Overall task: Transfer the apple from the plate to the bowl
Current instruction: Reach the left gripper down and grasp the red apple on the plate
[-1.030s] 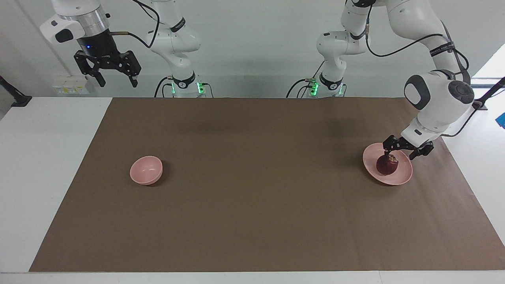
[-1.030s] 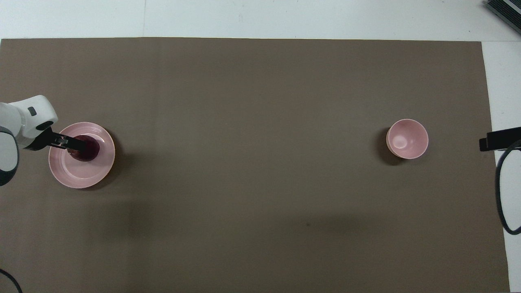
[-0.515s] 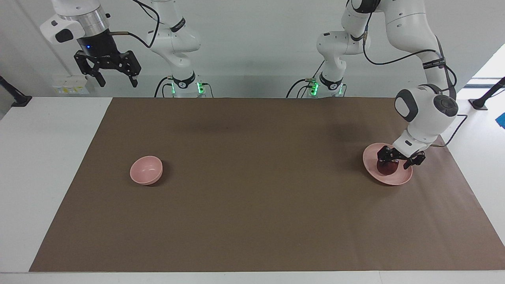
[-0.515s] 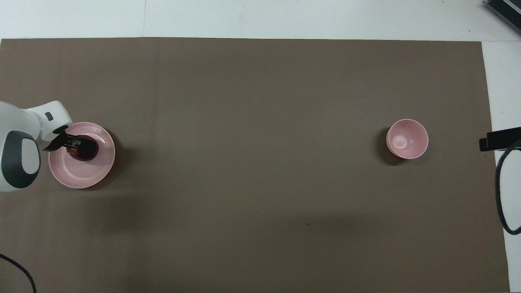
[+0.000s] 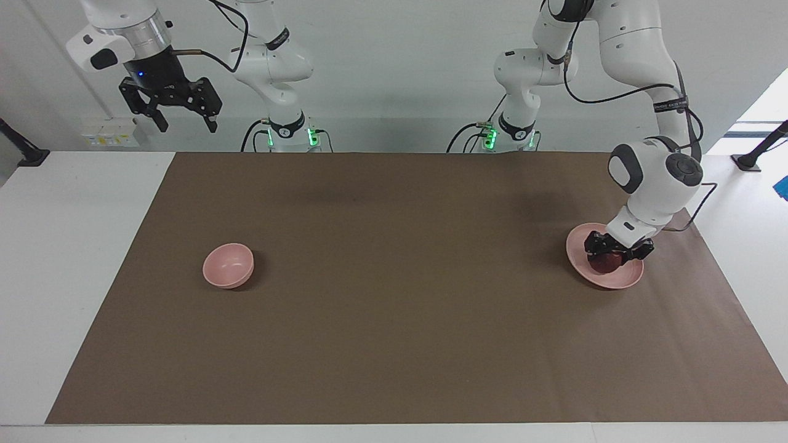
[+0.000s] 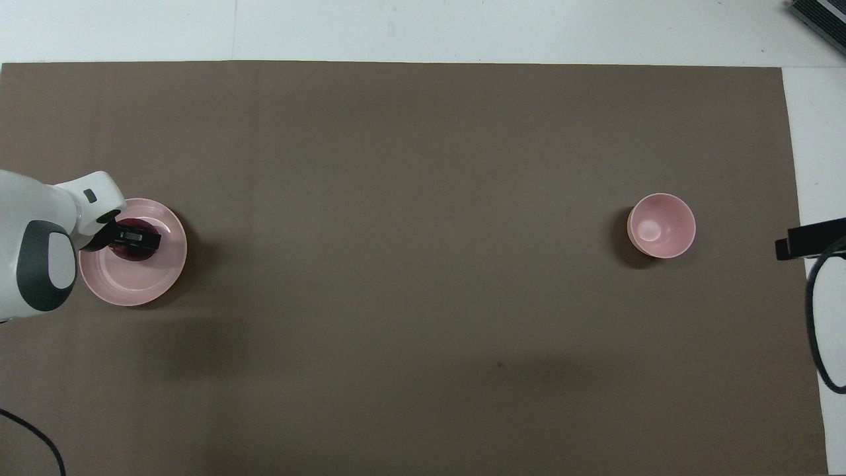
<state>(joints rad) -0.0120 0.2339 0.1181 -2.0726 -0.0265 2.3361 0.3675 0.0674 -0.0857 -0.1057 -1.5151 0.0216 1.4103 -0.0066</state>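
The dark red apple (image 5: 607, 264) (image 6: 134, 252) sits on the pale pink plate (image 5: 609, 281) (image 6: 132, 285) at the left arm's end of the table. My left gripper (image 5: 611, 256) (image 6: 137, 239) has come down over the apple, and its fingers are still closing around the apple. The apple still rests on the plate. The small pink bowl (image 5: 228, 265) (image 6: 661, 225) stands toward the right arm's end, with nothing in it. My right gripper (image 5: 186, 127) (image 6: 809, 238) waits raised and open, above the table's edge at its own end.
A brown mat (image 5: 394, 344) covers most of the white table (image 5: 74, 258). A black cable (image 6: 816, 317) loops at the right arm's end.
My left gripper dropped lower over the apple and its fingers closed in on it. The right arm barely moved.
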